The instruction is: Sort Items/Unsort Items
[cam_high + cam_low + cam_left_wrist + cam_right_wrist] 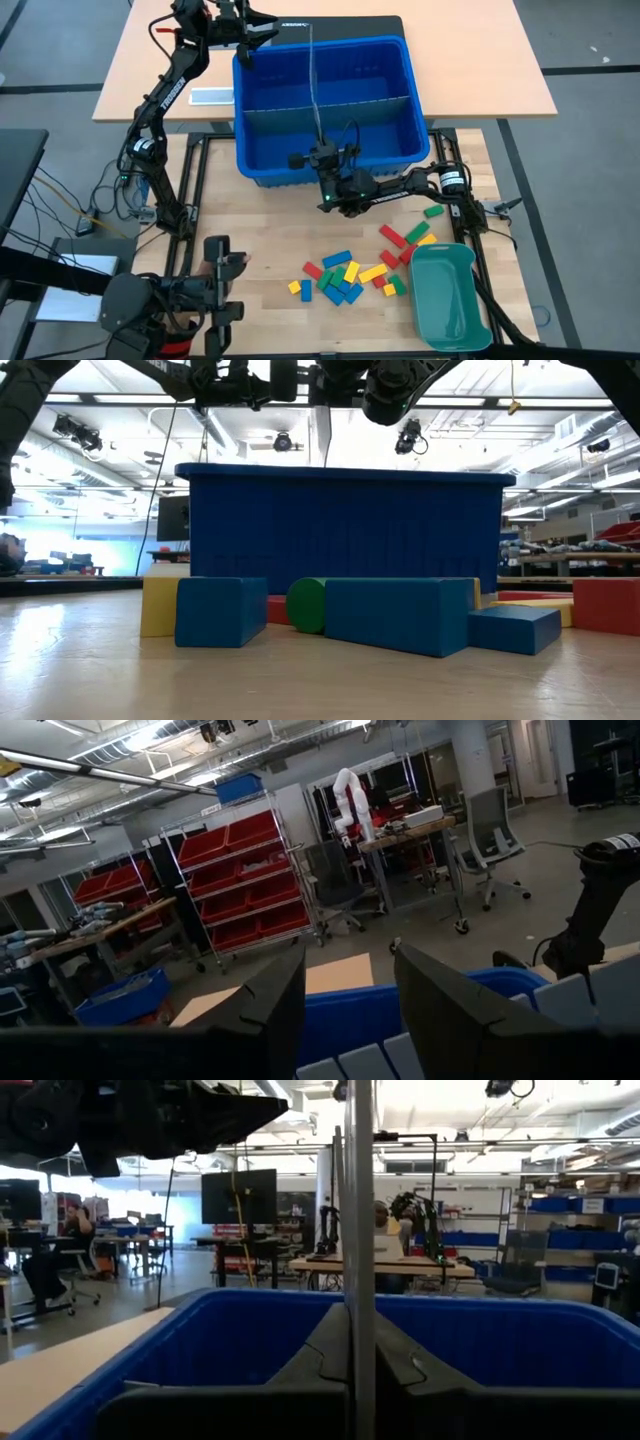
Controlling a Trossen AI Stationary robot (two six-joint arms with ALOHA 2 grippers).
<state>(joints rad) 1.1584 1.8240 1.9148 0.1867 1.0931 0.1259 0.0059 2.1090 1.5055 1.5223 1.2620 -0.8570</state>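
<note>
The items (350, 272), small red, yellow, green and blue blocks, lie loose on the wooden table in front of a big blue bin (400, 60); the low view shows several of them (400, 615) close up. My right gripper (318, 157) is at the bin's near wall, shut on a thin grey divider sheet (314, 80) seen edge-on. My left gripper (262, 32) hovers open over the bin's far left corner with nothing between its fingers (280, 995). My right gripper pinches the near end of the divider sheet (359, 1310) between its two fingers (320, 1355). The fingers come about level from the table's near side. The sheet stands upright on edge and runs away from the gripper toward the bin's far wall; its lower edge is hidden.
A second grey divider (330, 103) crosses the bin from left to right. A teal-green tray (450, 295) sits at the near right, beside the blocks. A white strip (210, 97) lies left of the bin on the far table.
</note>
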